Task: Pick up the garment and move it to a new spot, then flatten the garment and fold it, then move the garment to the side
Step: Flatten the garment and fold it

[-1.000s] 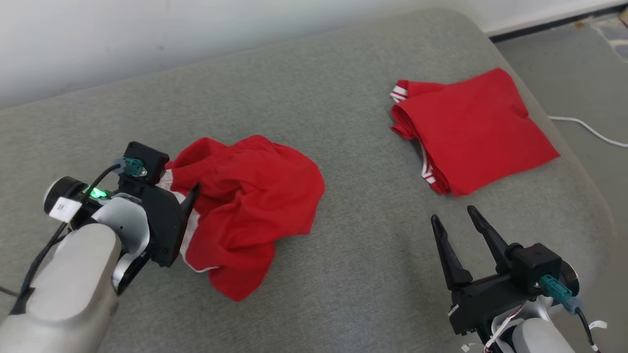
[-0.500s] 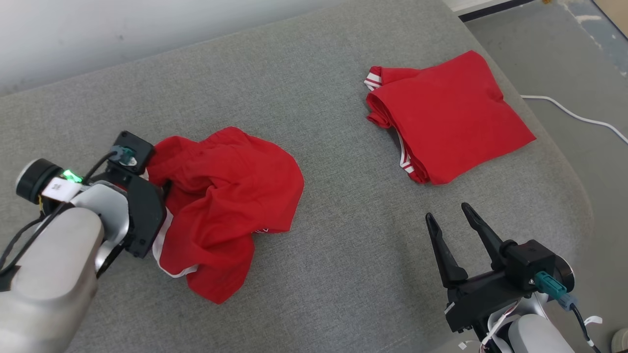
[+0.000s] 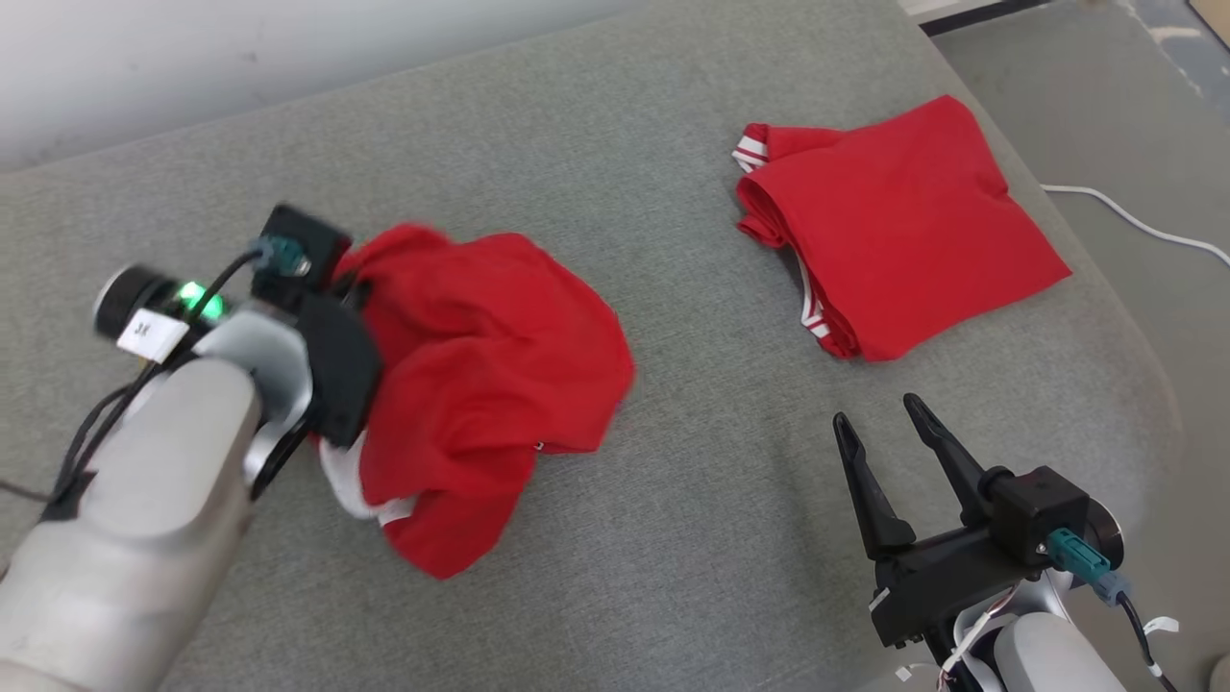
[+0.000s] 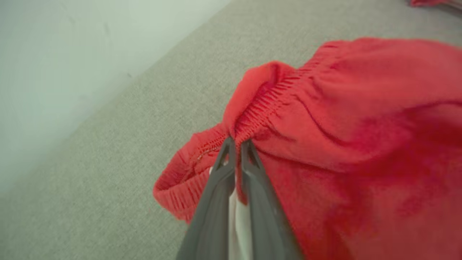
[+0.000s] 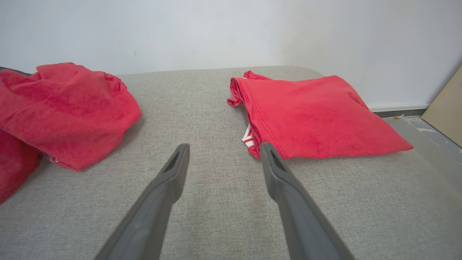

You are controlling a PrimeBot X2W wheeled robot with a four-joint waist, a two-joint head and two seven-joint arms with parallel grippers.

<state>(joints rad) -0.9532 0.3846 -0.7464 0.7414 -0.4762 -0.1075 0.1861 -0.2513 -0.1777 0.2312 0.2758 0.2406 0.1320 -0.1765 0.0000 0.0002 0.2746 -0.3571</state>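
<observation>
The grey padded surface [image 3: 615,192] carries everything. The crumpled red garment [image 3: 480,365] is on its left side, kinda blurry. The folded red garment [image 3: 894,231] lies far right. The left gripper [image 4: 236,142] is pinched tight on the crumpled one's elastic waistband, its fingers hidden in the head view. The right gripper [image 3: 877,410] is spread wide, holding nothing.
</observation>
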